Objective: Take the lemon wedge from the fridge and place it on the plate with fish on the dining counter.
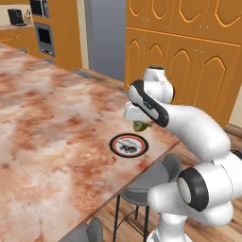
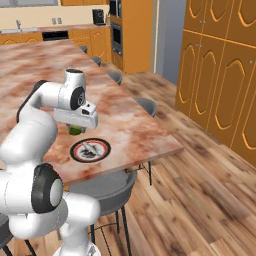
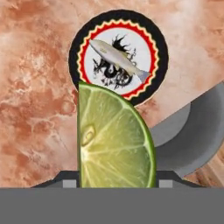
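We see our hand (image 3: pixel 116 186) pinching the lemon wedge (image 3: pixel 114 140) just above the plate with fish (image 3: pixel 118 57), which sits near the surface (image 1: pixel 47 132) edge; grey stool (image 3: pixel 192 135) beyond, open marble around

- Even, bright, flat rendered light in all views; no single source to be made out.
- Dining counter (image 1: pixel 56 127): matte marble, no glare; mottling soft and smeared in both base views.
- Faint shadow under the stool (image 2: pixel 107 192) on the plank floor; shadows otherwise weak.
- Arm shell shows soft shading, no hard highlights.
- Base views coarse, edges slightly jagged.
- Hand view: lemon wedge (image 3: pixel 113 140) sharp and well lit; plate with fish (image 3: pixel 118 57) crisp, pattern legible.
- No edge distortion seen.
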